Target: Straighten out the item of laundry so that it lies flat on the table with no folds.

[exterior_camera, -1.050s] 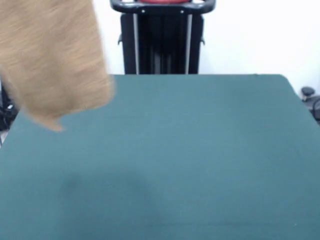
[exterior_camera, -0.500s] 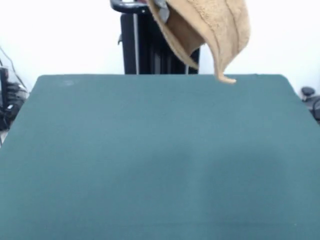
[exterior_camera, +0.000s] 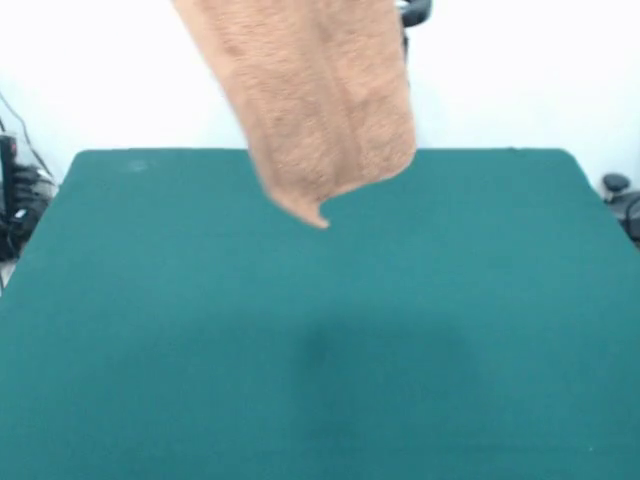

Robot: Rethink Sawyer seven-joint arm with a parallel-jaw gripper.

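**Towel up in the air, table bare green below**

From my seat I only had the front cam at this moment. The towel (exterior_camera: 320, 110) hung in mid-air, coming down from the top edge of the pic and centred a bit left of the middle. It was an orange-tan terry cloth, fluffy, and it drooped as a broad strip that slanted down toward the right. Its lower end tapered to one pointed corner, w/ a rounded lobe of cloth just right of that corner. A long crease ran along the strip, so it looked doubled over, not spread.

No part of it touched the table (exterior_camera: 480, 300). The low corner sat over the far half of the green cloth as seen from the cam. A faint dark shadow lay on the table surface nearer the cam, about mid-width.

Gripper: it was closed, holding the towel up. A small dark bit of the rig (exterior_camera: 415, 12) peeked out just right of the towel's top.
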